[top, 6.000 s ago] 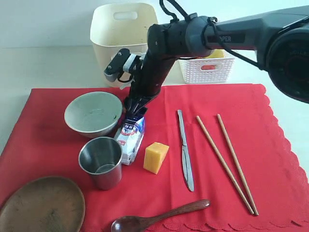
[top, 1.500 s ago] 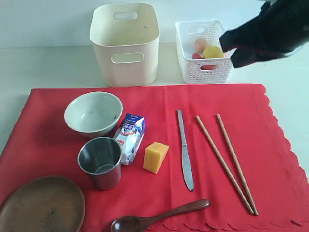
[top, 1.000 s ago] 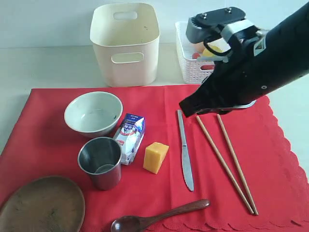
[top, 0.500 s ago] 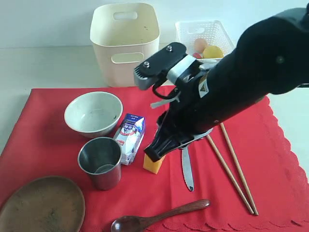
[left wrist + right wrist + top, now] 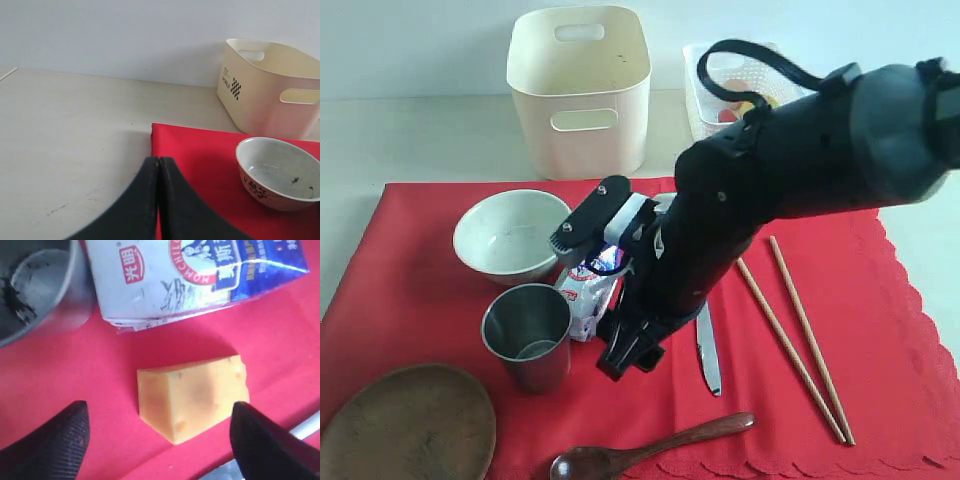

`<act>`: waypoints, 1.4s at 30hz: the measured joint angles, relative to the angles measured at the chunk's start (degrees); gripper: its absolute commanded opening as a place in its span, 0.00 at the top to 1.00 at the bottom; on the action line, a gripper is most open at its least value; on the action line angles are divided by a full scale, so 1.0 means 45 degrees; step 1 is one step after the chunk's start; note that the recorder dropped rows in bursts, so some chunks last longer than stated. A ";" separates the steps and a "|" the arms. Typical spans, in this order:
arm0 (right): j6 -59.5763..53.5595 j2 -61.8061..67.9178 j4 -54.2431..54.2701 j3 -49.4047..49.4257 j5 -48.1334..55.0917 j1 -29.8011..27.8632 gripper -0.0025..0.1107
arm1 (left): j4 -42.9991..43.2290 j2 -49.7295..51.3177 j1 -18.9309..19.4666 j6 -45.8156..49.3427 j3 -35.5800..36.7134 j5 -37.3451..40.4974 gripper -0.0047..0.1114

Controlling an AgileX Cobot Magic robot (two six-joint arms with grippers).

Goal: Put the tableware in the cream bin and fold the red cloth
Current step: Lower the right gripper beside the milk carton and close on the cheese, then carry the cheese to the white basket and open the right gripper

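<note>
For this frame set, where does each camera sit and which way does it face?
Exterior: raised, looking down across the red cloth toward the cream bin at its far side; the right arm shows, right gripper lowered beside the milk carton.
Left wrist: low by the cloth's corner, looking along the shut left gripper toward the bowl and cream bin.
Right wrist: straight down on the cheese, between its open fingers.
Shared: exterior and right wrist both show milk carton and steel cup.
</note>
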 measured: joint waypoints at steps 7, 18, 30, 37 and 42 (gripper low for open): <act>-0.0120 0.1248 -0.1328 -0.0086 -0.0213 0.0000 0.36 | 0.0000 0.0000 0.0000 0.0000 0.0000 0.0020 0.94; -0.0096 0.1278 -0.0859 -0.0114 -0.0715 0.0000 0.30 | 0.0000 0.0000 0.0000 0.0000 0.0000 0.0020 0.94; 0.0345 0.1509 -0.0737 -0.0165 -0.1558 0.0000 0.33 | 0.0000 0.0000 0.0000 0.0000 0.0000 0.0020 0.94; 0.0394 0.1656 -0.0616 -0.0270 -0.1509 0.0000 0.74 | 0.0000 0.0000 0.0000 0.0000 0.0000 0.0020 0.94; 0.0394 0.1551 -0.0647 -0.0270 -0.1415 0.0000 0.96 | 0.0000 0.0000 0.0000 0.0000 0.0000 0.0020 0.94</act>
